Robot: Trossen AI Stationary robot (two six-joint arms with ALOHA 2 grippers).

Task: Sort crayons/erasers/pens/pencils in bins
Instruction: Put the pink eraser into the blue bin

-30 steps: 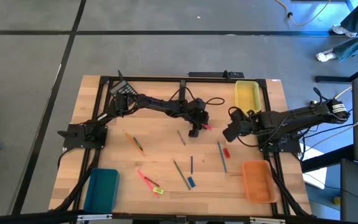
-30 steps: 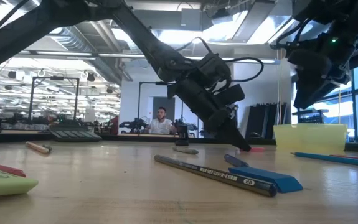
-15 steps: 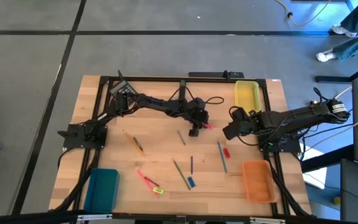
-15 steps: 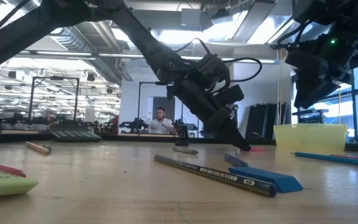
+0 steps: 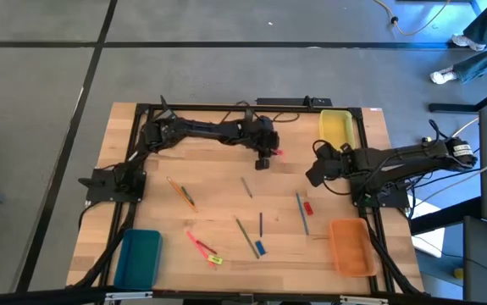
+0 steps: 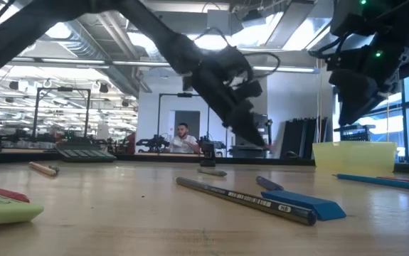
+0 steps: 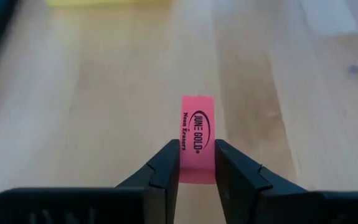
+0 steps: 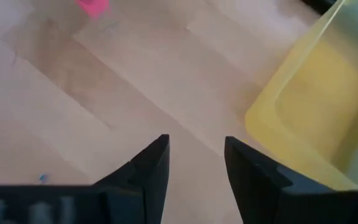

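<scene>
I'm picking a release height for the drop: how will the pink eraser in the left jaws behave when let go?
The pink eraser is a flat-sided block, so it probably won't roll. It looks rubbery, so it may bounce or tumble a little on landing. The left gripper pinches only its lower end, so it seems light and grippy rather than slippery.

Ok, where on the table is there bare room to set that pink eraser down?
Bare wood lies between the left gripper, shut on the pink eraser, and the yellow bin, itself empty. Crowded: the middle front, around the blue eraser and red eraser.
</scene>
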